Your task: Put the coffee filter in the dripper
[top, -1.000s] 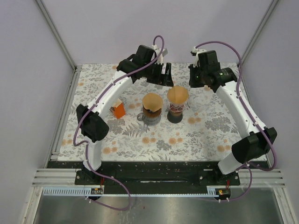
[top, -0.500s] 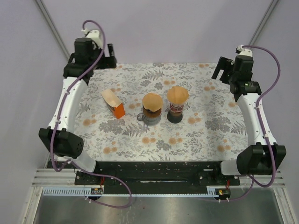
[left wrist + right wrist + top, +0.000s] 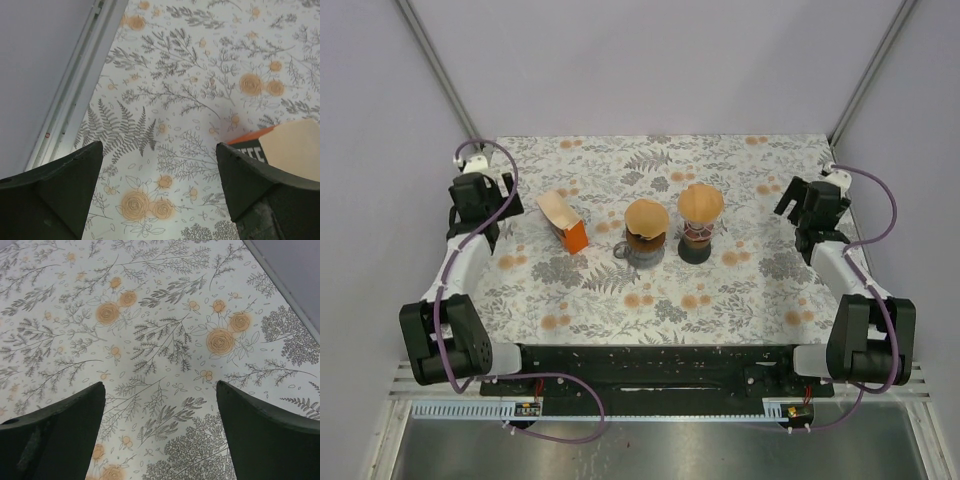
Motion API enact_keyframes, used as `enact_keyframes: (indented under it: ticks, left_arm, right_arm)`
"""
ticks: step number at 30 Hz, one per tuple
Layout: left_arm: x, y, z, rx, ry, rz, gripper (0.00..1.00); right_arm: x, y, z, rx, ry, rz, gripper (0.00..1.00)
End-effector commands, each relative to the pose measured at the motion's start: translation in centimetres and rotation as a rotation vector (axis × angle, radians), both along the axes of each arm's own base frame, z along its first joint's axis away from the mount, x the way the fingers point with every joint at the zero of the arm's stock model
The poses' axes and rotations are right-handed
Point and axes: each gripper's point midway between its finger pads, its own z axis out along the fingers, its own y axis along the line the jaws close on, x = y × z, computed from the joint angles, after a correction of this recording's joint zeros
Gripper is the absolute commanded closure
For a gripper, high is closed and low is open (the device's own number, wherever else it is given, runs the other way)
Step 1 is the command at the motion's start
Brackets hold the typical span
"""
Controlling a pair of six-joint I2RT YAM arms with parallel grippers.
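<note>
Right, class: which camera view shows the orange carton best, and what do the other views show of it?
The top external view: the whole orange carton shows, flap open. The left wrist view catches only its corner and flap; the right wrist view shows only tablecloth.

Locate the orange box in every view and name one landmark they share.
Top external: orange box lies left of centre on the table.
Left wrist: at the right edge, cut off by the frame.
Right wrist: not in it.
Shared landmark: the floral tablecloth, which fills both wrist views.
</note>
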Motion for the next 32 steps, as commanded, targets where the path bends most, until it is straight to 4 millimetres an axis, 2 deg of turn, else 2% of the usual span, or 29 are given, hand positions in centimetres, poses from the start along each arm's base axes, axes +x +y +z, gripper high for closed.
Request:
enact_keyframes:
  ticks: [1, 6, 8, 11, 14, 22, 32]
  left_arm:
    - [0.3, -0.9, 2.4, 0.034, -0.226, -0.048, 0.01]
    - [-1.2, -2.7, -0.7, 0.037, -0.292, -0.141, 0.01]
    - [-1.5, -3.2, -1.4, 0.048, -0.31, -0.172, 0.01]
    - [-1.9, -3.2, -2.3, 0.051, -0.339, -0.164, 0.01]
    - [-1.9, -3.3, -3.2, 0.026, -0.299, -0.157, 0.01]
    - [-2.6, -2.3, -5.1, 0.035, -0.299, -0.094, 0.01]
    - [-2.6, -2.7, -5.7, 0.04, -0.306, -0.124, 0.01]
  right_arm:
    - [0.9, -1.9, 2.9, -0.037, -0.259, -0.116, 0.0]
    - [-0.5, -2.0, -1.3, -0.023, -0.236, -0.144, 0.01]
    - [-1.1, -2.2, -1.6, -0.034, -0.212, -0.156, 0.01]
    - [-1.8, -2.5, -1.2, -0.084, -0.303, -0.15, 0.01]
    - [-2.7, -2.9, -1.9, -0.101, -0.339, -0.173, 0.01]
    - [-2.7, -1.6, -3.9, -0.112, -0.384, -0.089, 0.01]
    - [-2.4, -1.3, -3.8, -0.117, -0.395, -0.062, 0.01]
